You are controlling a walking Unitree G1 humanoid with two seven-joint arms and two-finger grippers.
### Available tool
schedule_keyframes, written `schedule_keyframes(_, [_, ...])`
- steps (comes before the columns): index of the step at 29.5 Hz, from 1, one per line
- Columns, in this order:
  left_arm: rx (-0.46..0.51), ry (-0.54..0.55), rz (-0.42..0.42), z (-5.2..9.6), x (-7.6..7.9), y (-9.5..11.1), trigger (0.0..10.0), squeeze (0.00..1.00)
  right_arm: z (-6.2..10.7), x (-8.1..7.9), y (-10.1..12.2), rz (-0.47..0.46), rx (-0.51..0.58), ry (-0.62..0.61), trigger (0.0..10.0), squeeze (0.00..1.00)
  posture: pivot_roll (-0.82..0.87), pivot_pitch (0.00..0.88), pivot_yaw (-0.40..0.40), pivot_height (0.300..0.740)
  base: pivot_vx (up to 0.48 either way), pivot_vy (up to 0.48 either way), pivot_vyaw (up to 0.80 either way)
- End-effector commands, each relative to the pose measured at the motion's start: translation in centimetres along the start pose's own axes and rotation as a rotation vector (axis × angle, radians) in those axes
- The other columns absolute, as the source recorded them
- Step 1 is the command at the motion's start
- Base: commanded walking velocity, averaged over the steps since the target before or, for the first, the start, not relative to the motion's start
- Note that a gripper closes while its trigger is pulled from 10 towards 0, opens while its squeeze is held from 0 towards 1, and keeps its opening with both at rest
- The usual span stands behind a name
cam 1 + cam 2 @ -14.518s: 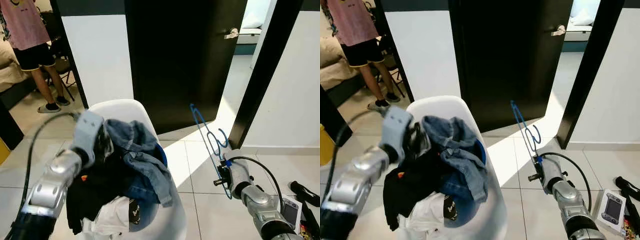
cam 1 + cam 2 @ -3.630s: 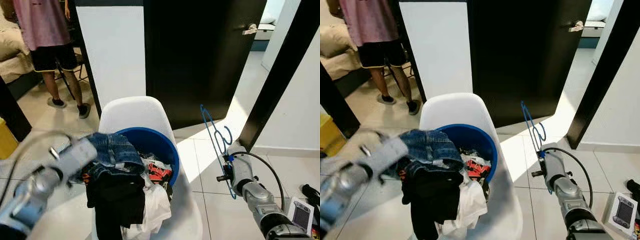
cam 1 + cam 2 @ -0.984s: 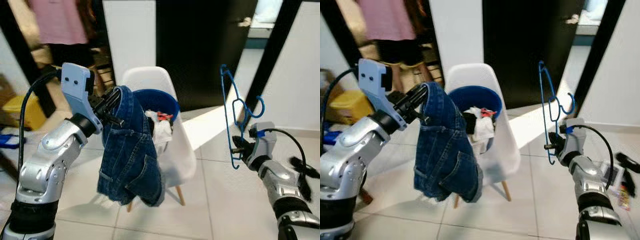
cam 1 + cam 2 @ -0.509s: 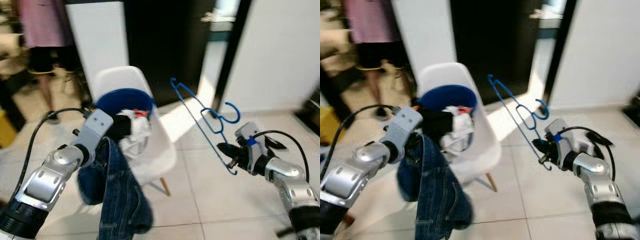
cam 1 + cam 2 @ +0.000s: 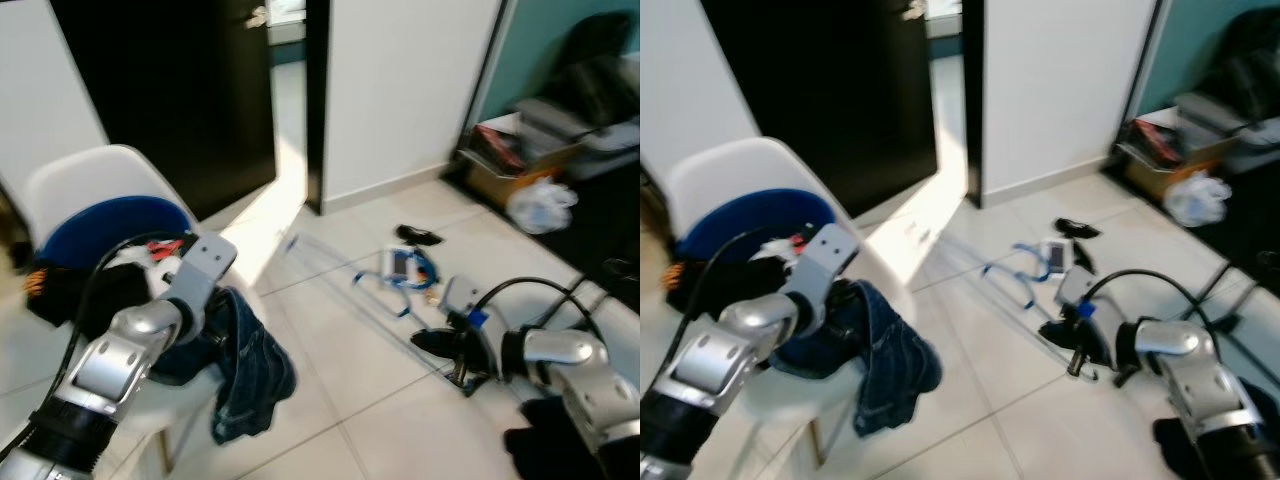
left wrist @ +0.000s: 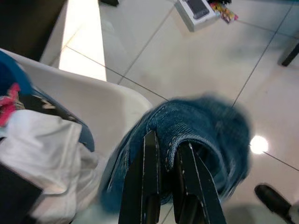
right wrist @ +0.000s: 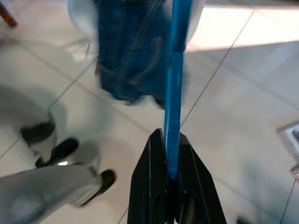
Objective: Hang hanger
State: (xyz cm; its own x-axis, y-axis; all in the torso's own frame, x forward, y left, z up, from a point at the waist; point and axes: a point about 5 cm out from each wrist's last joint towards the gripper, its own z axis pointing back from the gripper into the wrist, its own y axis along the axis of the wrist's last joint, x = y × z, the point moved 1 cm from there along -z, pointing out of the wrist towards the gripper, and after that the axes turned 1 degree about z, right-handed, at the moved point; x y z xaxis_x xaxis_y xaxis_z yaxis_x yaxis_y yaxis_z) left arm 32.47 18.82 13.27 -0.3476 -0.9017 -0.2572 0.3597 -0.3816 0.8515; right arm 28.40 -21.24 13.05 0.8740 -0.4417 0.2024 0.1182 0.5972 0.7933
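Item 1. White chair (image 5: 85,175), at the robot's left, carrying a blue basin (image 5: 110,215) of mixed laundry.

Item 2. Left gripper (image 6: 163,163), just beside the chair's front edge. Its jaws are clamped on a fold of the denim jeans (image 5: 245,365), which hang from them down toward the tiled floor (image 5: 330,350). Risk: only a thin fold is pinched, so the heavy cloth is judged liable to slide out, or its low end to drag on the floor and be trodden on.

Item 3. Small boxes and a dark strap (image 5: 418,236), lying on the floor ahead. Risk: a stumble, if they are walked over.

Item 4. Right gripper (image 7: 170,163), low at the robot's right. Its jaws are clamped on the thin bar of the blue hanger (image 7: 175,70), which reaches forward, tilted, above the floor. Risk: a hold at one end of a long, light frame is judged prone to twisting, so the hook may turn aside; no rail for hanging is seen in the blurred head views.

Item 5. Robot's own legs (image 7: 51,186), seen close by in the right wrist view. Risk: a swung hanger could strike them.
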Motion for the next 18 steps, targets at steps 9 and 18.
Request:
schedule_keyframes(9, [0.190,0.012,0.107,-0.9,0.7,3.1,10.0,0.00,-0.7,0.9,0.4,-0.028,-0.019,-0.107,10.0,0.00,-0.07,0.000,0.028,0.740,0.000,0.000,-0.78])
schedule_keyframes(18, [0.222,0.082,0.195,-1.5,2.2,2.4,10.0,0.00,-0.7,-0.1,2.1,-0.032,0.011,-0.066,10.0,0.00,-0.08,0.000,0.010,0.740,0.000,0.000,-0.79])
